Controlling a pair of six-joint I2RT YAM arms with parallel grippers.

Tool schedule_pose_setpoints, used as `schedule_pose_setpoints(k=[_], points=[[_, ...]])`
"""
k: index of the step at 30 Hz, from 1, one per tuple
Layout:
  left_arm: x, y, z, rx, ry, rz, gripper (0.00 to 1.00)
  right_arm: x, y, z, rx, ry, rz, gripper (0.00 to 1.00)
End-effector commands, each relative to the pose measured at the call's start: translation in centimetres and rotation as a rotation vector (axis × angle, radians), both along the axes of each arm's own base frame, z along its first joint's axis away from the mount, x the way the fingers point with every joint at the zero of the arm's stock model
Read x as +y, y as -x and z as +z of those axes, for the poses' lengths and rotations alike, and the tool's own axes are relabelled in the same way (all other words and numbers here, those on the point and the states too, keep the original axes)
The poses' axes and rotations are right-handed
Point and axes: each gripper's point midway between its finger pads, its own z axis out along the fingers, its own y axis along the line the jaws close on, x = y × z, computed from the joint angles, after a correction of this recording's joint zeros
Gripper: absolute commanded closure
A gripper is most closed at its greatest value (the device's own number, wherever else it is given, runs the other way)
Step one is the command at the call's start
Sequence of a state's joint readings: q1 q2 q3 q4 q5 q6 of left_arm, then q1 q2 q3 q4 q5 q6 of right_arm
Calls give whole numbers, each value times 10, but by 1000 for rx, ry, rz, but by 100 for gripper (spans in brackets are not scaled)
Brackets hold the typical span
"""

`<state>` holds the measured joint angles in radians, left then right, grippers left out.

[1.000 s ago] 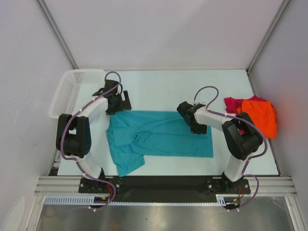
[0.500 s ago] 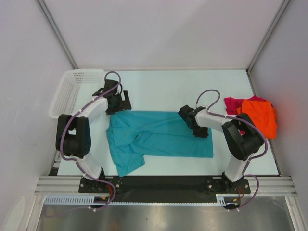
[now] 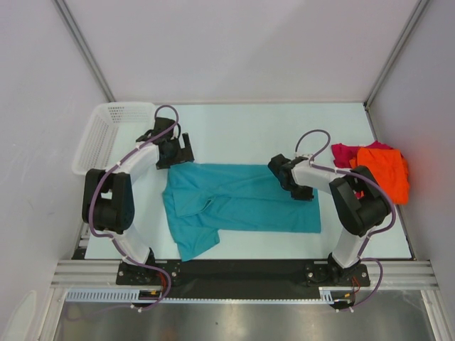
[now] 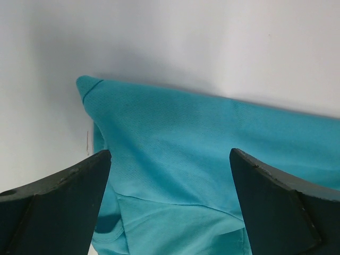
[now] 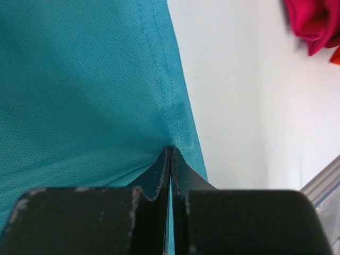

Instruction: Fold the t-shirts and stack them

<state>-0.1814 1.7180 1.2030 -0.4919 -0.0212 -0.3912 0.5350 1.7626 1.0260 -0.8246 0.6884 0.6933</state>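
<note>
A teal-blue t-shirt (image 3: pixel 242 202) lies spread flat across the middle of the table. My right gripper (image 3: pixel 302 190) is shut on its hem at about the middle of its right side; in the right wrist view the fingertips (image 5: pixel 170 151) pinch the stitched edge of the cloth (image 5: pixel 79 79). Over the shirt's far left corner my left gripper (image 3: pixel 182 153) hovers open. In the left wrist view the teal cloth (image 4: pixel 175 133) lies below the gap of that gripper (image 4: pixel 170 154), untouched. A bright orange t-shirt (image 3: pixel 384 174) and a magenta-red one (image 3: pixel 345 151) lie crumpled at the right edge.
A white mesh basket (image 3: pixel 106 131) stands at the far left corner of the table. White walls close in on both sides. The magenta-red shirt (image 5: pixel 313 21) shows at the top right of the right wrist view, beyond bare table.
My right gripper has shut on the teal shirt's hem and shifted right, dragging the whole shirt a little to the right. The left arm has stayed still.
</note>
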Motion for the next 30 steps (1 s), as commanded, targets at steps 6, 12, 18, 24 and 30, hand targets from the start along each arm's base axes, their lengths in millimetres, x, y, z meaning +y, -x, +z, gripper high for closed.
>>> schedule_pose_setpoints(k=[6, 12, 18, 24, 30], points=[[-5, -3, 17, -56, 9, -30, 1, -13, -35, 37, -99, 145, 0, 100], [-4, -3, 18, -58, 6, -28, 1, -20, -42, 50, -125, 224, -11, 100], [-5, -3, 17, -56, 9, -28, 0, -32, -39, 59, -148, 283, -27, 100], [-5, -4, 16, -55, 10, -28, 1, -35, -36, 51, -102, 264, -23, 100], [-5, -4, 17, -55, 11, -28, 1, -29, -19, 29, -24, 259, -6, 88]])
